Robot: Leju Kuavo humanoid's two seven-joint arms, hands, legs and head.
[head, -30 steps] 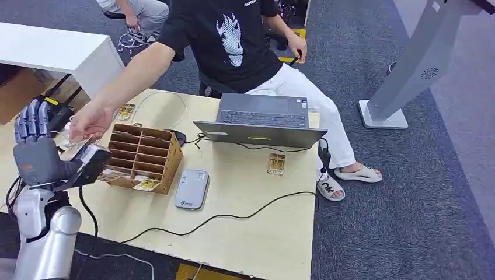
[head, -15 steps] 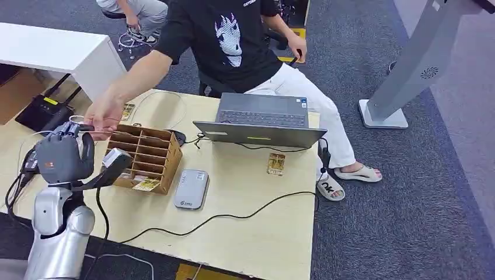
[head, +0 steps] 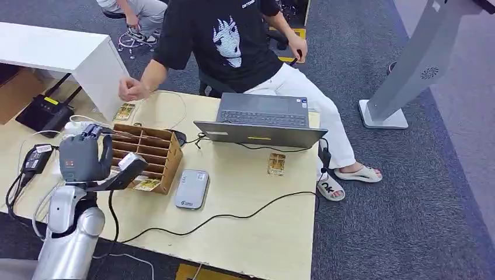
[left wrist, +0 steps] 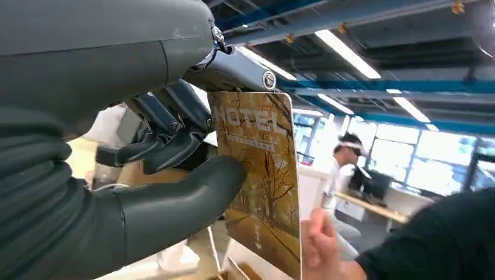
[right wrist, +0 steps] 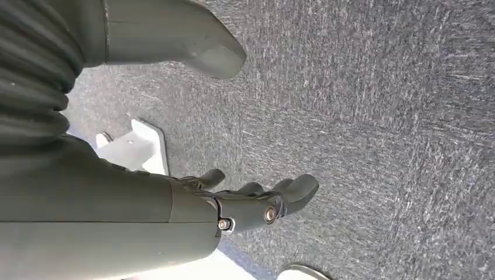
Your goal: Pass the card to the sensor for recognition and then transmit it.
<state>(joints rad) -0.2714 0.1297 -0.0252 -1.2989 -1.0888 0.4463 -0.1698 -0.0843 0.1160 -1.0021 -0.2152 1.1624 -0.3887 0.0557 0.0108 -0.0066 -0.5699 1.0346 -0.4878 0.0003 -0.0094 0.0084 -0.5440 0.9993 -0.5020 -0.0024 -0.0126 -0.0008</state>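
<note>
My left hand (head: pixel 84 157) hovers over the left end of the cardboard organizer (head: pixel 146 153). It pinches a gold card marked HOTEL (left wrist: pixel 260 181) between its thumb (left wrist: pixel 181 195) and fingers, and the card stands upright. The sensor, a flat grey-white reader (head: pixel 191 188), lies on the table to the right of the organizer, apart from my hand. My right hand (right wrist: pixel 245 207) hangs over dark carpet with its fingers apart and nothing in it.
A person in a black shirt sits behind the table, one hand (head: pixel 131 89) near its far left corner. An open laptop (head: pixel 262 122) and loose cards (head: pixel 276 164) (head: pixel 125 111) lie on the wooden table (head: pixel 257 233). Black cables cross the table's front.
My left hand has come down and moved right, to the organizer, with the card. The person's hand has pulled away from my hand to the table's far side.
</note>
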